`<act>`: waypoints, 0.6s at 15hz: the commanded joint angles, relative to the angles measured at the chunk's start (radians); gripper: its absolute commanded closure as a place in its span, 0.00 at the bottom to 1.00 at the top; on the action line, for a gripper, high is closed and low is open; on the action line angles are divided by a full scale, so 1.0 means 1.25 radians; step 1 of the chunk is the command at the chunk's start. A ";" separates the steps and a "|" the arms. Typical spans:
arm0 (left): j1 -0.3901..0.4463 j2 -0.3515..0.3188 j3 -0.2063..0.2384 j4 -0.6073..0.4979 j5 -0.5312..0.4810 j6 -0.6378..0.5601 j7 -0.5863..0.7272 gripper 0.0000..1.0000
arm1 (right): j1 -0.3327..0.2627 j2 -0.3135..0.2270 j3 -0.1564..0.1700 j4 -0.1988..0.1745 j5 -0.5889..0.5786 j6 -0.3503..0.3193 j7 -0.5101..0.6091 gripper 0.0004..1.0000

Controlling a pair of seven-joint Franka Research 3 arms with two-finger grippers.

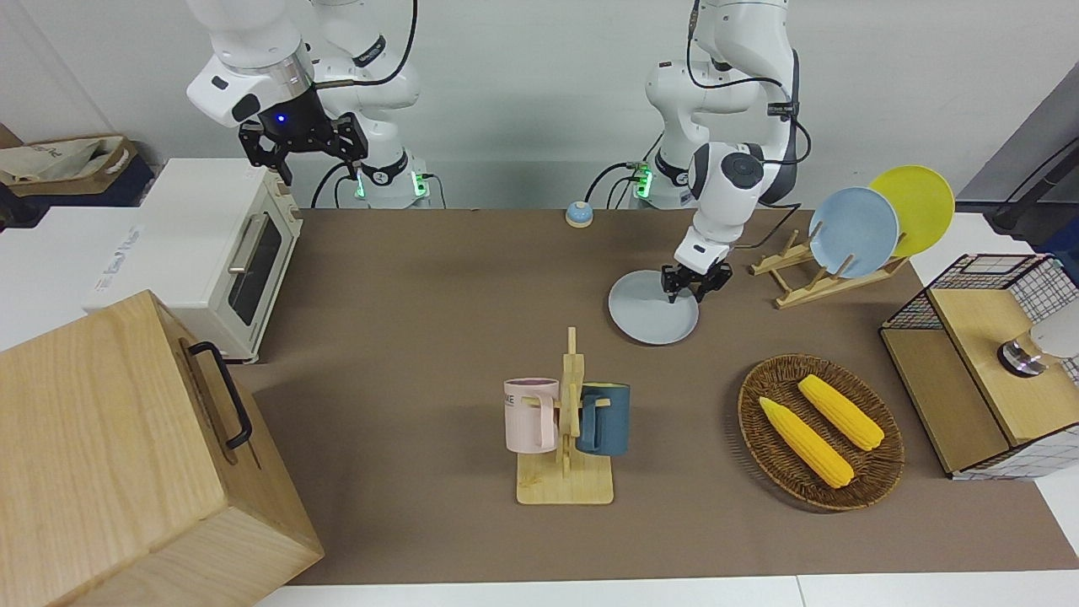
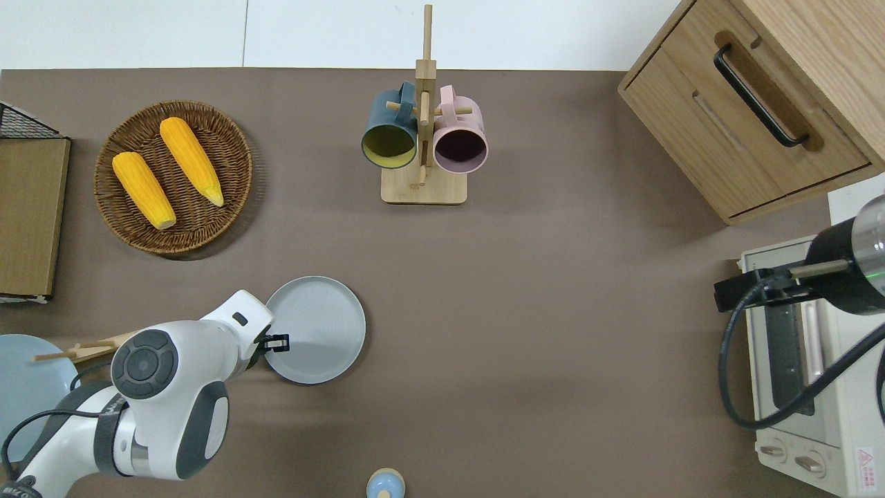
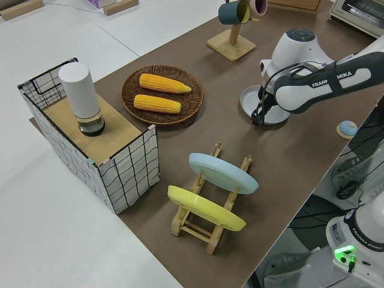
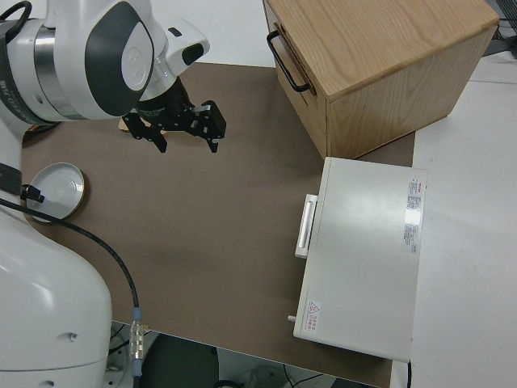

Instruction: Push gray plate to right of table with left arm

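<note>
The round, shallow, pale gray-blue plate (image 1: 653, 308) (image 2: 316, 330) lies flat on the matte brown worktop (image 1: 438, 320), nearer to the robots than the woven wicker basket (image 1: 820, 432) holding two yellow corn cobs. The left arm's black two-finger end effector (image 1: 695, 283) (image 2: 276, 341) sits low at the plate's rim on the left arm's end; its fingers look slightly apart, though the white wrist hides much of them from overhead. The right arm is parked, its end effector (image 1: 303, 145) spread open.

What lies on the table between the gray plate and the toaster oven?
Nothing: in the overhead view only bare brown table runs from the gray plate to the toaster oven.
</note>
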 commanded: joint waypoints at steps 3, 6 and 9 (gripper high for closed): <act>-0.002 -0.005 0.003 -0.006 -0.005 -0.004 -0.004 1.00 | -0.015 -0.002 0.013 0.007 0.003 -0.012 0.010 0.02; -0.002 -0.002 0.003 -0.006 -0.005 -0.002 -0.002 1.00 | -0.015 -0.002 0.013 0.007 0.003 -0.012 0.010 0.02; -0.005 0.008 0.002 -0.006 -0.005 0.006 -0.002 1.00 | -0.015 -0.002 0.013 0.007 0.003 -0.012 0.010 0.02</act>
